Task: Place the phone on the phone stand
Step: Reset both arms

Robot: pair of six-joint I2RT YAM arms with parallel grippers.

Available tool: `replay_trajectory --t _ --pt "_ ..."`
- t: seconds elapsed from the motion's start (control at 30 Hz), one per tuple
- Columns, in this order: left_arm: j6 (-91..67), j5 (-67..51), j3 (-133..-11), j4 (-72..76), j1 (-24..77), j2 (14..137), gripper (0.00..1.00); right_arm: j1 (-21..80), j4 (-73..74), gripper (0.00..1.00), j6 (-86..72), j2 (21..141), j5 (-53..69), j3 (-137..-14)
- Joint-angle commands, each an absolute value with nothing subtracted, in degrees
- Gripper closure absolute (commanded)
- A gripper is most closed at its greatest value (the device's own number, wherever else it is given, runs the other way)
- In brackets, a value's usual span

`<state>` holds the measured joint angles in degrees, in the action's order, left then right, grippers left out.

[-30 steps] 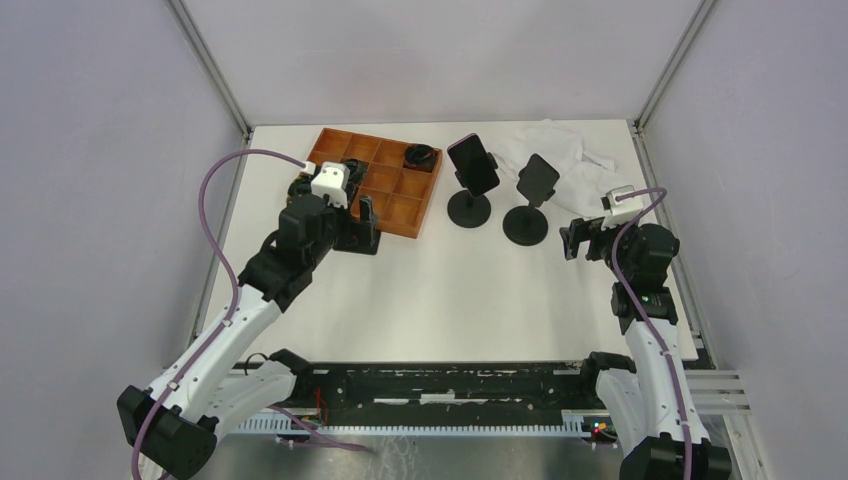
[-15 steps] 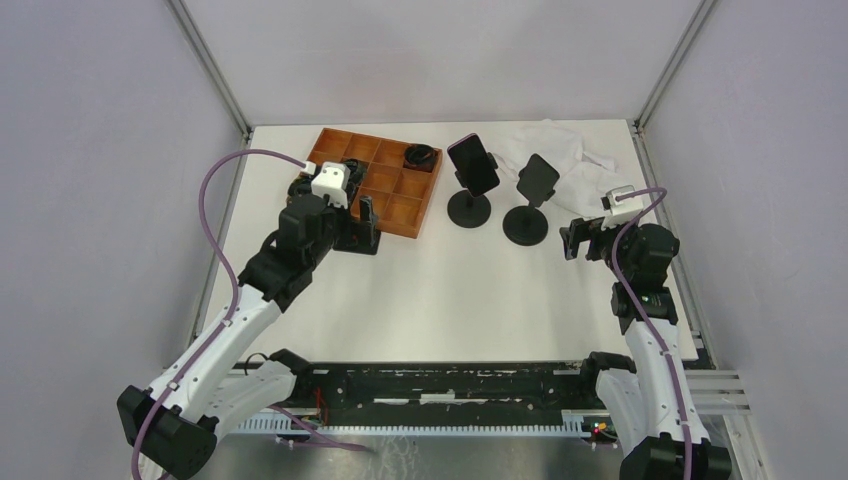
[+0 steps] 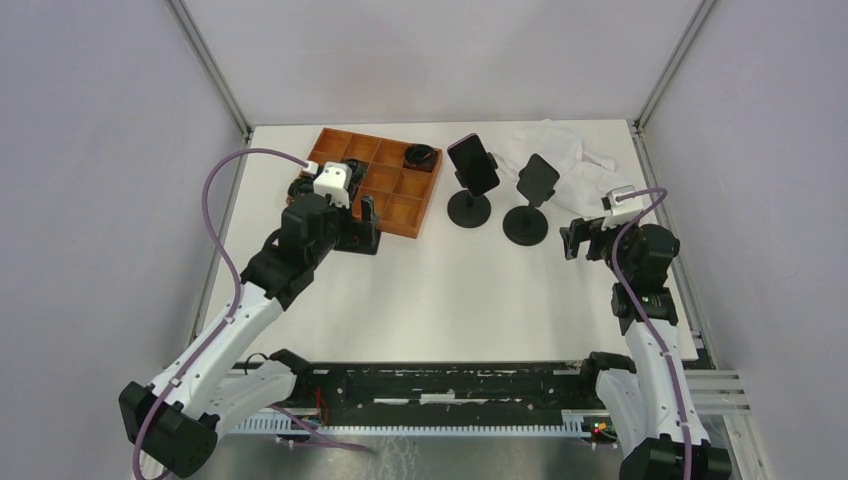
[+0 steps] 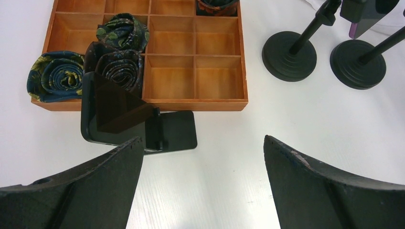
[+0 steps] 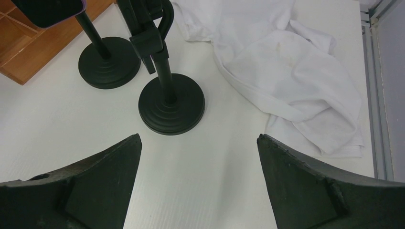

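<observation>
Glass-faced and probably slick, the phone (image 4: 111, 112) suits a pinch across its long edges; left claw (image 4: 203, 143) and right claw (image 5: 198, 139) gape empty

The left arm (image 3: 235, 320) rises from its base at the near left corner and slants toward the far right, bent at the elbow. The left wrist (image 3: 305, 222) tips downward. The left pincer (image 4: 203, 139) is spread wide, and its two dark fingers (image 4: 95, 181) have nothing between them. The right arm (image 3: 650, 340) climbs almost straight from its base at the near right corner, leaning only a little. At the right wrist (image 3: 645, 250) it turns toward the left. The right pincer (image 5: 199, 137) is spread just as wide, aimed down and leftward, and its broad fingers (image 5: 305, 186) grip nothing. The two arms are well apart, one on each side.
</observation>
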<state>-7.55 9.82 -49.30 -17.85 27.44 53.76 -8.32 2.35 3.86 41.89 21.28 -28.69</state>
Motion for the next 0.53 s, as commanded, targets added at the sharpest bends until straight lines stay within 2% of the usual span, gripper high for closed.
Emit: replay_trajectory --t 0.0,0.5 --pt "-4.7 8.6 -49.3 -16.8 27.2 53.8 0.0 -8.5 0.4 0.02 3.3 40.6 20.0 -30.0" --pt "-4.7 8.2 -49.3 -16.8 27.2 53.5 0.0 -8.5 1.2 0.02 6.1 40.5 21.8 -31.0"
